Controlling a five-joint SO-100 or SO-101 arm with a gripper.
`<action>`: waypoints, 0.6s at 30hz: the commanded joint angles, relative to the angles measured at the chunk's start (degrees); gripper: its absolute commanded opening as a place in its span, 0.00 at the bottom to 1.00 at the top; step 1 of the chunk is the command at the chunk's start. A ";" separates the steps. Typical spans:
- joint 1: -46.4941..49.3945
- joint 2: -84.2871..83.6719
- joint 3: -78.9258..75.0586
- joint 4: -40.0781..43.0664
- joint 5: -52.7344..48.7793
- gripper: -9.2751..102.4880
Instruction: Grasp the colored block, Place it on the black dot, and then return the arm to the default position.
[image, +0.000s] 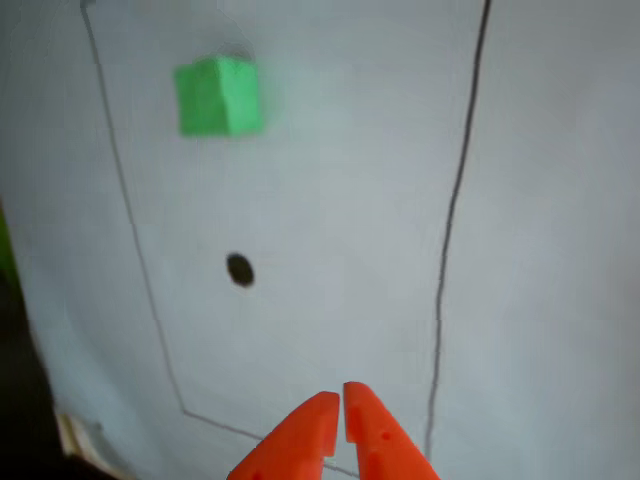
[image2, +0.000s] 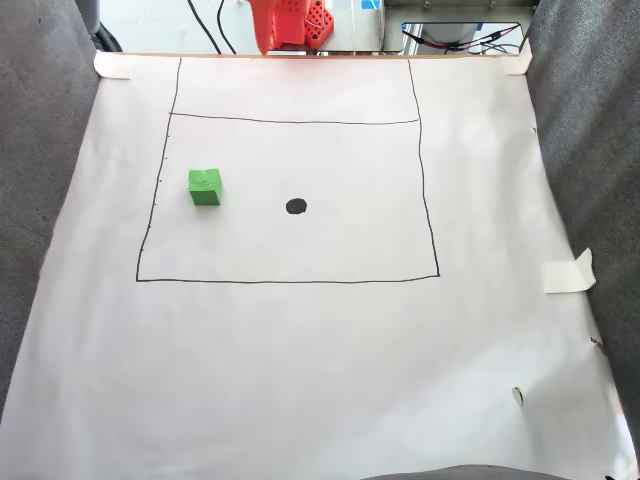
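In the other view, the block sits in the upper left of the frame, the dot lies below it near mid-left, and the gripper pokes up from the bottom edge right of centre, its orange fingers nearly together with only a thin slit between them, holding nothing. So the block lies up and to the left of the gripper, well apart, past the dot. In the fixed view, the block rests on white paper left of the dot, inside the drawn rectangle; the arm sits at the top edge. Judging from this, the grasp has not begun.
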 joint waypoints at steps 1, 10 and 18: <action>2.37 -8.79 -10.90 1.85 -0.18 0.08; 8.17 -35.51 -33.93 8.17 -2.11 0.08; 9.58 -49.75 -44.91 10.72 -6.50 0.08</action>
